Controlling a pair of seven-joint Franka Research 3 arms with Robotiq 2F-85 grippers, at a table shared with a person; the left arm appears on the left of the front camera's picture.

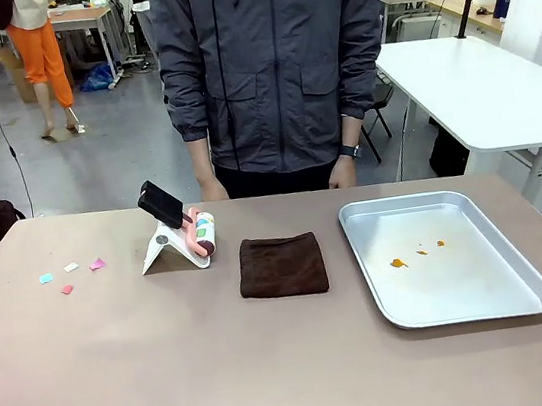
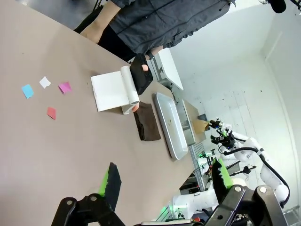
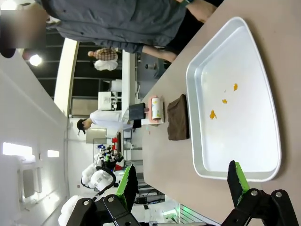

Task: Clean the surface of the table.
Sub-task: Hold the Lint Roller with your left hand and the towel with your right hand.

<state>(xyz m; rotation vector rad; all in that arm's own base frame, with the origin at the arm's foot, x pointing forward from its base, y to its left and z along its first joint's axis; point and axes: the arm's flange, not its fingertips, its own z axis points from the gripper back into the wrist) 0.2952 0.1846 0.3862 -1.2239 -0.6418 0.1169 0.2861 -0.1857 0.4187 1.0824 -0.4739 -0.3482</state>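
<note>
The tan table (image 1: 175, 378) carries several small paper scraps (image 1: 69, 275) in cyan, white, pink and red near its left side. A folded brown cloth (image 1: 281, 265) lies at the middle. In the left wrist view my left gripper (image 2: 165, 176) hangs open above the table (image 2: 47, 155), nothing between its green-padded fingers (image 2: 110, 181), with the scraps (image 2: 47, 94) ahead of it. My right gripper (image 3: 181, 179) is open and empty too, held high, away from the silver tray (image 3: 244, 132).
The tray (image 1: 487, 306) at the right holds a few orange crumbs (image 1: 398, 263). A white stand (image 1: 169, 250) with a pink-and-black roller (image 1: 194, 232) stands left of the cloth. A person in a grey jacket (image 1: 271, 62) stands at the far edge, hands low.
</note>
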